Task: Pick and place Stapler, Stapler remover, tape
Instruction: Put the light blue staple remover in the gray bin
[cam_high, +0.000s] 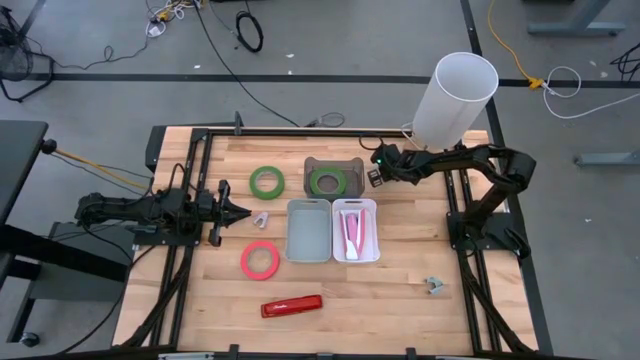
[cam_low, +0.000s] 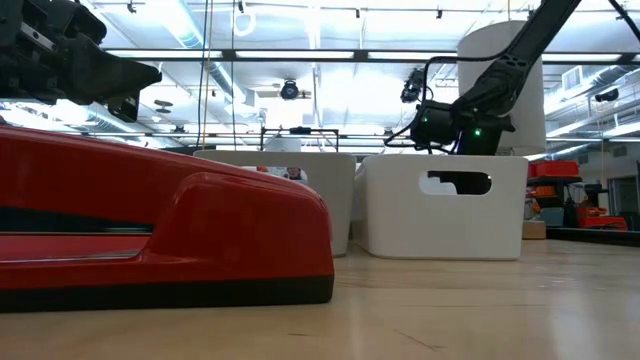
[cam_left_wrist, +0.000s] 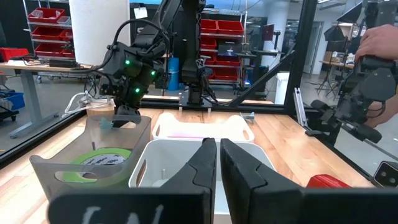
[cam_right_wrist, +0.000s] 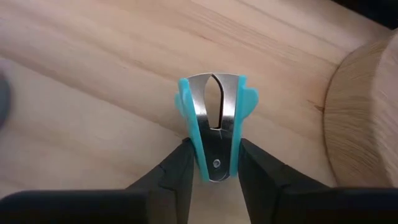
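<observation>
While the right gripper (cam_right_wrist: 213, 163) clamps it, the staple remover (cam_right_wrist: 212, 124) (teal-handled) sits between its fingers.

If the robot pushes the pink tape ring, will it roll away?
Probably not. The pink tape ring lies flat on the wooden table, so a push would most likely slide it. It looks stiff and keeps its round shape. With its open middle it seems light, so a small nudge may move it.
</observation>
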